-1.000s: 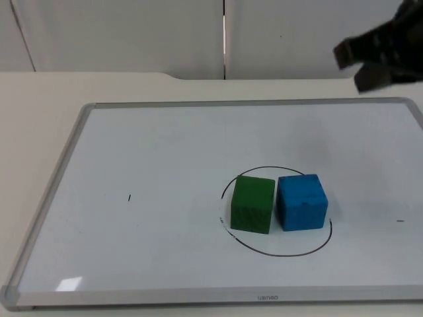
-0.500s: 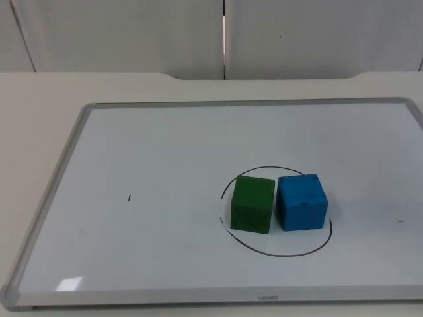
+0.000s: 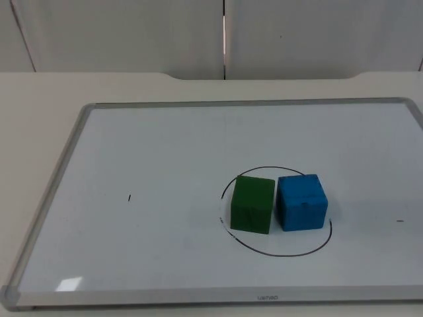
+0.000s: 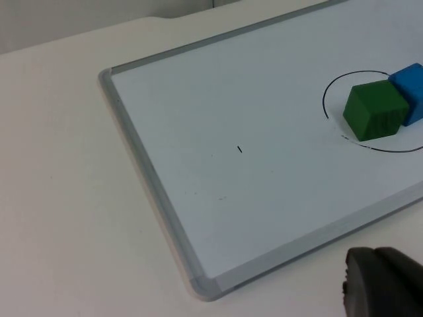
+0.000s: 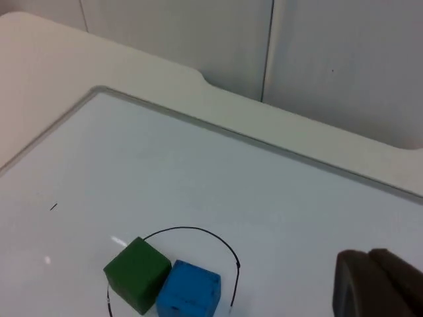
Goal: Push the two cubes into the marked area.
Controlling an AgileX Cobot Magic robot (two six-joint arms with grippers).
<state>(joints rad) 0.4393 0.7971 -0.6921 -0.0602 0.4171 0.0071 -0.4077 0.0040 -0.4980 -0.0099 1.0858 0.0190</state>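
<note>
A green cube [image 3: 252,204] and a blue cube [image 3: 301,201] stand side by side, touching, inside a black hand-drawn circle [image 3: 277,253] on the whiteboard [image 3: 59,178]. The green cube's lower left corner sits at the circle's line. The left wrist view looks across the board from its near left corner at the green cube [image 4: 375,110] and blue cube [image 4: 413,89], and my left gripper [image 4: 383,290] hangs off the board, far from them. My right gripper [image 5: 377,284] is raised to the right of the green cube [image 5: 137,273] and blue cube [image 5: 188,290], touching neither.
The whiteboard has a grey metal frame and lies on the white table, with the grey partition wall [image 3: 132,33] behind it. A small black mark [image 3: 129,197] is on the board left of the circle.
The right arm, seen at the upper right of the top view one second ago, has pulled out of that view. The cubes have not moved.
</note>
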